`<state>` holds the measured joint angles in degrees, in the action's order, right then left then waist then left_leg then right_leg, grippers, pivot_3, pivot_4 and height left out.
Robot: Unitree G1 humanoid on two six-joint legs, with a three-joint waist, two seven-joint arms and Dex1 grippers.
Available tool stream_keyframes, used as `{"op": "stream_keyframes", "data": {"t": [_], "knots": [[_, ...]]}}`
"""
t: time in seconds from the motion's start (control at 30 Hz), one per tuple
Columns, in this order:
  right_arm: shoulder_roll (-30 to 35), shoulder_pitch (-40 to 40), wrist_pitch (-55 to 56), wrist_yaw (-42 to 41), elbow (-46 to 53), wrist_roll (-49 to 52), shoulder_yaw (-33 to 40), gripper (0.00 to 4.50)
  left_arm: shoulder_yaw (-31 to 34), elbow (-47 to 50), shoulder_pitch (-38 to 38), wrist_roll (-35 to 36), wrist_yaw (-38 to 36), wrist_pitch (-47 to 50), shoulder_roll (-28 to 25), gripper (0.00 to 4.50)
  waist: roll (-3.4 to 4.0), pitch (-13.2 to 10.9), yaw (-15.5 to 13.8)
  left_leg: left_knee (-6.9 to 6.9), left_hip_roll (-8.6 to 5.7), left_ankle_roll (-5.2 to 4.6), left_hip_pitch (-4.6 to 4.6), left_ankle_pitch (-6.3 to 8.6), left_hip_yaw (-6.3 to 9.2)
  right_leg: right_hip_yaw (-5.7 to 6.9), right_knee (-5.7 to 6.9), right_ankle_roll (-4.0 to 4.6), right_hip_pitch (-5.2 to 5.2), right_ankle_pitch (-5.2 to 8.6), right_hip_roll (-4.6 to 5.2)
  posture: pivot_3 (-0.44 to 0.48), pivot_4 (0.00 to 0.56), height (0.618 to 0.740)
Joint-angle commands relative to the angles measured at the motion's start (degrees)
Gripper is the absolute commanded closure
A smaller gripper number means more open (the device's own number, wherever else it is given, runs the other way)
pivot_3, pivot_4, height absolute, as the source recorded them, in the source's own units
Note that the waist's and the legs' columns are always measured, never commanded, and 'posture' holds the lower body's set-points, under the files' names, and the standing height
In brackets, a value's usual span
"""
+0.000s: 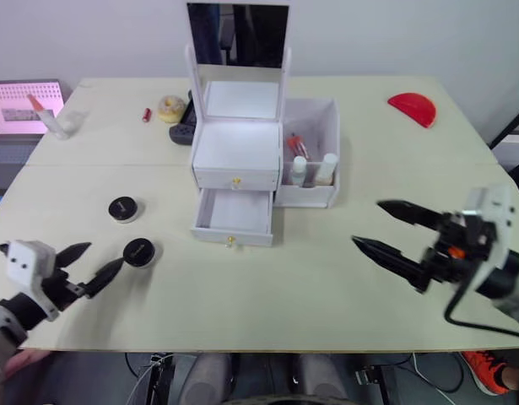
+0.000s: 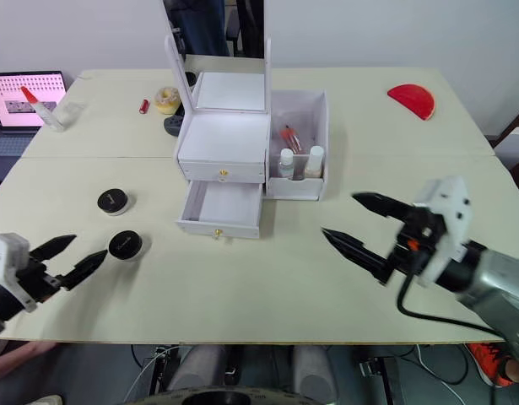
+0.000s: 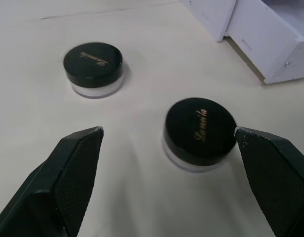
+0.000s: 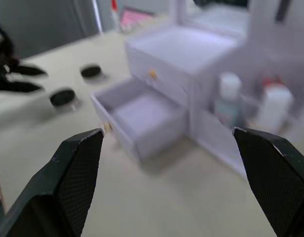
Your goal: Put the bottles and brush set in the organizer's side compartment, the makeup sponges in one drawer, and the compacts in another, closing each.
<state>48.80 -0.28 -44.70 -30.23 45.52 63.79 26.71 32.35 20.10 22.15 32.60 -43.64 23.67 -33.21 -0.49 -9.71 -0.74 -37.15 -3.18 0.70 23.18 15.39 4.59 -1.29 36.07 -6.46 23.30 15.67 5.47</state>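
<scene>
White plastic organizer with its upright mirror is sitting mid-desk, lower gold-knobbed drawer hanging open, upper drawer shut. Two white-capped bottles and the clear pouch of pink-tipped brushes are standing in the tall side compartment.

Left of the open drawer, two round black compacts are lying apart on the desk: the near compact is resting just ahead of the left gripper, whose fingers are spread wide; the far compact is lying beyond it. The right gripper is hovering, spread, off the organizer's right front.

A red semicircular piece, a pink-tipped white tube and a yellowish roll are ringing the far desk.

The left wrist view is revealing gold script on both lids, the near lid sitting between the fingertips, untouched.
</scene>
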Motion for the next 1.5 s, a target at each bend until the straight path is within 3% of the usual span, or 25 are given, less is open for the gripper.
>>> {"op": "stream_keyframes", "data": {"t": [0.03,0.27,0.67,1.2,1.5], "knots": [[0.6,-6.8,-0.3,2.3,0.0,1.1,-6.1,0.0,-2.0,1.9,-0.2,-1.5,2.4,-0.9,1.1,0.04,-0.01,0.0,-0.2,-0.01,0.0,0.0,0.0,0.0,0.0,0.03,0.01,0.0,0.0,0.0,0.0,0.0,0.15,0.74],[0.9,-10.6,0.1,0.2,-2.0,-1.7,-11.3,0.0,-7.9,-3.5,-5.7,-7.6,5.7,-5.5,2.9,0.04,-0.11,0.1,-1.3,-0.1,-0.07,0.0,0.03,-0.01,0.07,0.17,0.0,-0.1,-0.07,-0.1,0.0,0.0,0.15,0.74],[1.9,-12.6,0.5,-2.3,-3.0,-4.8,-13.6,0.0,-11.9,-6.9,-7.0,-8.2,4.7,-8.0,3.6,0.04,-0.07,0.1,-1.3,-0.1,-0.07,0.0,-0.02,-0.01,0.08,0.16,0.05,-0.11,-0.07,-0.11,-0.01,0.0,0.15,0.74],[0.8,-15.1,0.8,-4.5,-4.9,-6.4,-14.2,0.0,-7.1,-6.2,-5.4,-5.4,3.3,-8.6,1.6,0.04,-0.08,0.1,-1.4,-0.1,-0.07,0.0,-0.01,-0.01,0.08,0.16,0.04,-0.1,-0.06,-0.11,-0.01,0.0,0.15,0.74],[-0.2,-15.5,0.7,-4.5,-5.0,-6.8,-14.9,0.0,-9.5,-5.3,-6.6,-6.3,2.2,-8.8,0.9,0.04,-0.07,0.1,-1.4,-0.09,-0.07,0.0,0.01,-0.01,0.08,0.16,0.03,-0.1,-0.06,-0.11,0.0,0.0,0.15,0.74]]}}
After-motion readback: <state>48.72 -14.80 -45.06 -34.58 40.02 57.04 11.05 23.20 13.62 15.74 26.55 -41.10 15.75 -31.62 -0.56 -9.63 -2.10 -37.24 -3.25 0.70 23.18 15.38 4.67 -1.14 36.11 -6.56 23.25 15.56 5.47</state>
